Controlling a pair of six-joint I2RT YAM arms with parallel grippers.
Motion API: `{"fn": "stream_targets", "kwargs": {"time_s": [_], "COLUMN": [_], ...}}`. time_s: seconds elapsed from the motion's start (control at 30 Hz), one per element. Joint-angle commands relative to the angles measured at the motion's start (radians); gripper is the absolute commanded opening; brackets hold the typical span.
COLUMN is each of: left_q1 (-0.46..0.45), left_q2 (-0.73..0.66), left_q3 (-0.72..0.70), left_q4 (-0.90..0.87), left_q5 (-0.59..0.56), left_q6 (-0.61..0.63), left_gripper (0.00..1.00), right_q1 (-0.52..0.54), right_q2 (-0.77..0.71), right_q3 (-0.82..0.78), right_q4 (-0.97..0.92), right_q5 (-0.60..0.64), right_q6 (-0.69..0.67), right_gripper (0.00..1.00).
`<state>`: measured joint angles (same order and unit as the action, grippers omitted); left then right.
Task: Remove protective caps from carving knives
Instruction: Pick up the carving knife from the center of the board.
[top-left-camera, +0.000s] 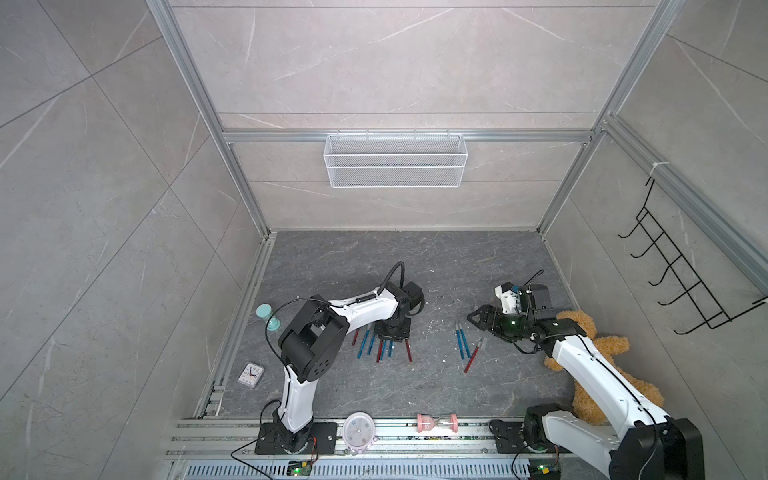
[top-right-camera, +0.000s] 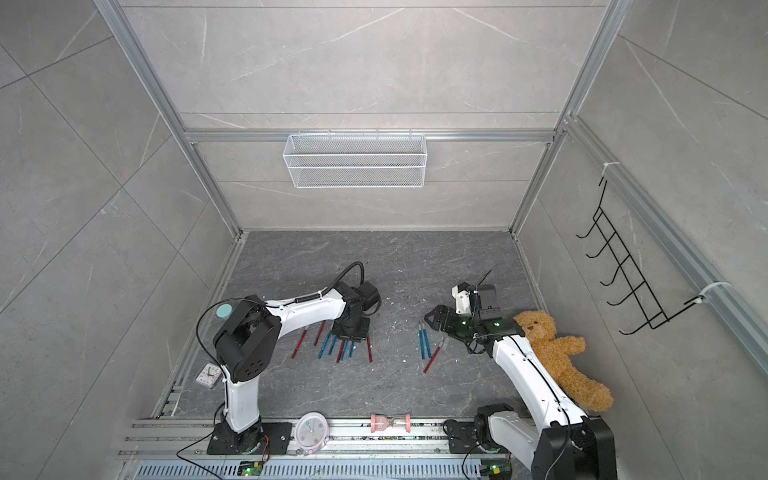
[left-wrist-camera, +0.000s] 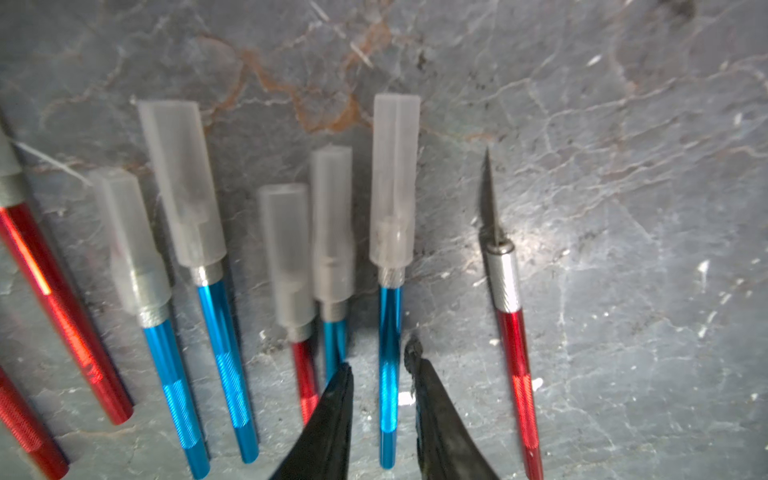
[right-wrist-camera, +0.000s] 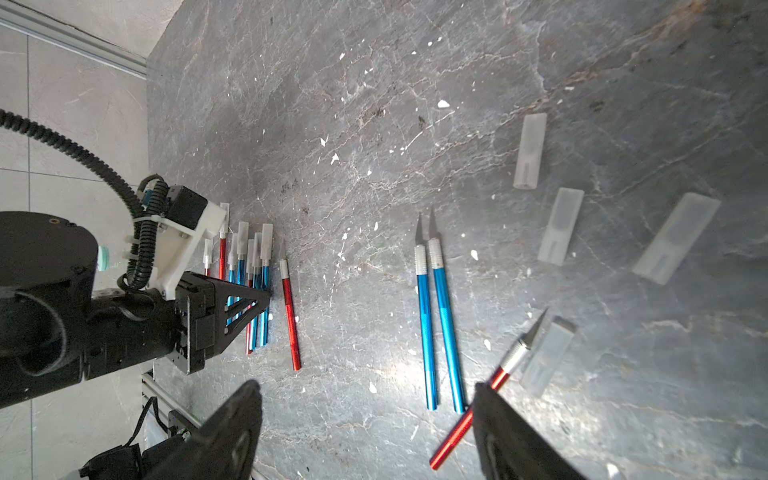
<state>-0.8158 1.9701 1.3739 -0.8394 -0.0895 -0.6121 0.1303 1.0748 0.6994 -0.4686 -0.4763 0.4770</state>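
Observation:
In the left wrist view several carving knives lie side by side, most wearing translucent protective caps (left-wrist-camera: 183, 183). My left gripper (left-wrist-camera: 379, 357) is low over them, its fingers on either side of a capped blue knife (left-wrist-camera: 390, 332), with a gap still showing on one side. A bare red knife (left-wrist-camera: 513, 332) lies beside it. My right gripper (right-wrist-camera: 365, 384) hovers wide open and holds nothing. Near it lie two bare blue knives (right-wrist-camera: 428, 324), a bare red knife (right-wrist-camera: 478, 411) and several loose caps (right-wrist-camera: 561, 226). Both top views show the knife cluster (top-left-camera: 380, 345) under the left gripper (top-left-camera: 392, 338).
A teddy bear (top-left-camera: 598, 361) lies behind the right arm. A teal hourglass (top-left-camera: 268, 318) and a small clock (top-left-camera: 250, 376) stand at the left edge. On the front rail are a round clock (top-left-camera: 359, 432) and a pink hourglass (top-left-camera: 437, 423).

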Motion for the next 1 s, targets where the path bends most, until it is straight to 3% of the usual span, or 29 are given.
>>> {"fn": "stream_targets", "kwargs": {"time_s": [0.0, 0.57, 0.8, 0.97], "left_q1": [-0.003, -0.004, -0.004, -0.004], "left_q2": [0.011, 0.037, 0.044, 0.020], "left_q3": [0.024, -0.019, -0.035, -0.029], "left_q4": [-0.006, 0.037, 0.056, 0.049], "left_q5": [0.019, 0.040, 0.050, 0.047], "left_q6": [0.022, 0.015, 0.009, 0.009], "left_gripper": [0.28, 0.20, 0.06, 0.02], "right_q1": [-0.003, -0.003, -0.004, -0.004], "right_q2": [-0.007, -0.005, -0.006, -0.007], "right_q3": [0.008, 0.005, 0.015, 0.032], "right_q4": [-0.016, -0.013, -0.019, -0.057], "right_q5": [-0.001, 0.004, 0.004, 0.029], "right_q6": [-0.018, -0.015, -0.014, -0.032], "right_gripper": [0.79, 0.79, 0.79, 0.78]}}
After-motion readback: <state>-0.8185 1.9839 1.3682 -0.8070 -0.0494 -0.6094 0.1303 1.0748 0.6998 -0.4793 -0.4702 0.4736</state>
